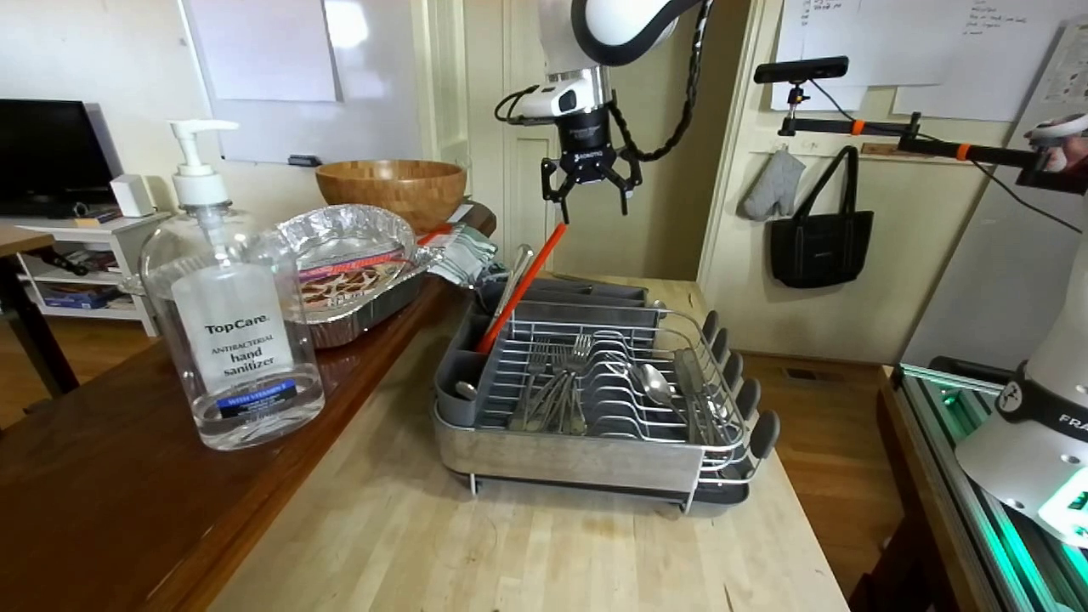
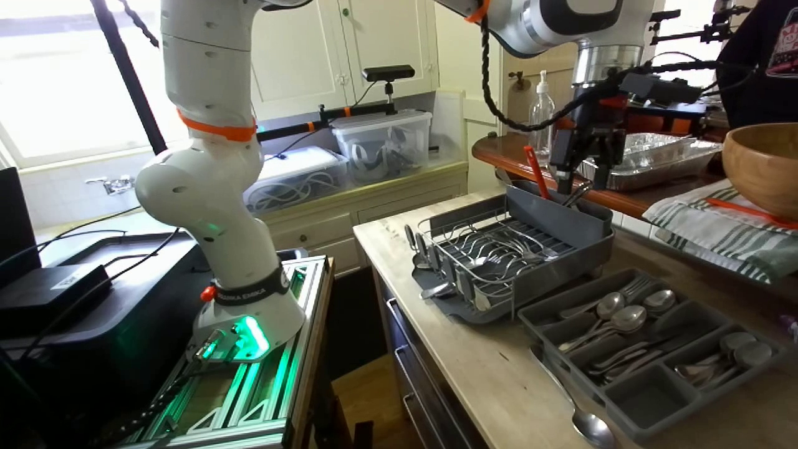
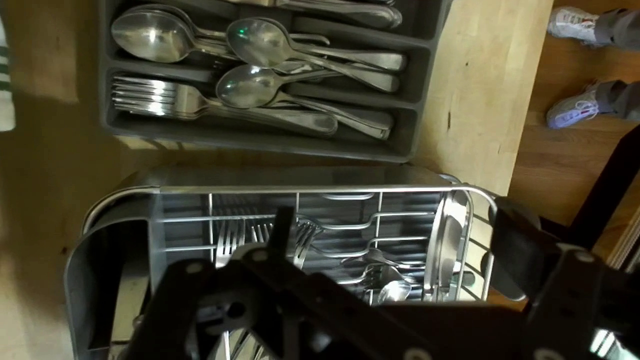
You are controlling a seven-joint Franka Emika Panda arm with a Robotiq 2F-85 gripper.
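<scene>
My gripper (image 1: 595,209) is open and empty, pointing down above the dish rack. Its spread fingers also show in an exterior view (image 2: 582,178) and in the wrist view (image 3: 400,232). The grey dish rack (image 1: 578,459) holds several forks (image 3: 230,240), spoons (image 3: 395,291) and, at one side, knives (image 3: 447,235). An orange-red handle (image 1: 523,289) leans up out of the rack's side holder, below one fingertip in that view and apart from it as far as I can tell. A grey cutlery tray (image 3: 260,145) beside the rack holds spoons, forks and other cutlery. The gripper arms hide part of the rack.
A large spoon (image 2: 591,429) lies beside the tray. On the raised brown counter stand a hand sanitizer bottle (image 1: 246,340), foil pans (image 1: 365,306), a wooden bowl (image 1: 391,191) and a striped towel (image 2: 723,231). A person's shoes (image 3: 575,107) show on the floor.
</scene>
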